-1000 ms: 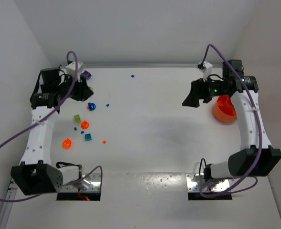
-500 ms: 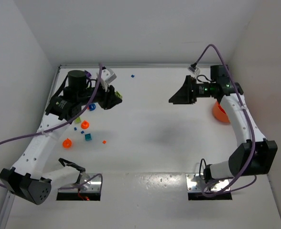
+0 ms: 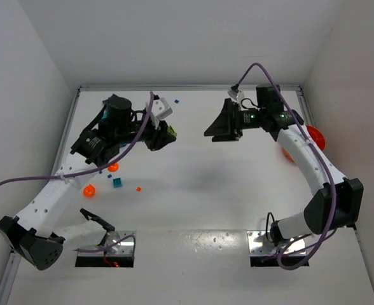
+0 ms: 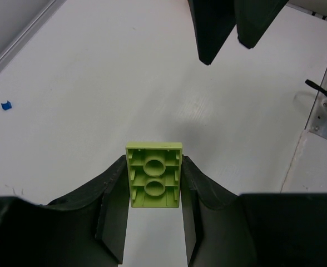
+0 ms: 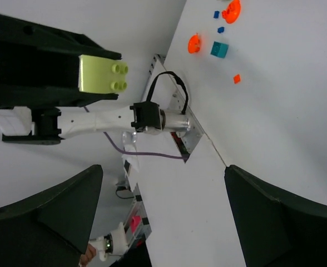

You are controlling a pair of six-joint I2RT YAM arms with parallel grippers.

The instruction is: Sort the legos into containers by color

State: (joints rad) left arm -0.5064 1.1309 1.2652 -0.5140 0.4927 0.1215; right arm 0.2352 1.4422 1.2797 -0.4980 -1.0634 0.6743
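Note:
My left gripper is shut on a lime-green studded brick, whose hollow underside faces the wrist camera. In the top view that lime brick hangs above the table's middle left in the left gripper. My right gripper faces it from the right, open and empty, and its fingers show in the left wrist view. The right gripper looks at the lime brick. On the table lie a blue lego, another blue lego and an orange-red lego.
An orange bowl sits at the right edge behind the right arm. Left of centre stand a round orange cup, another orange cup and a teal cube. White walls enclose the table on three sides.
The left arm has swung right from the left cluster toward the table's middle. The right arm has moved left, away from the orange bowl, and now faces the left gripper.

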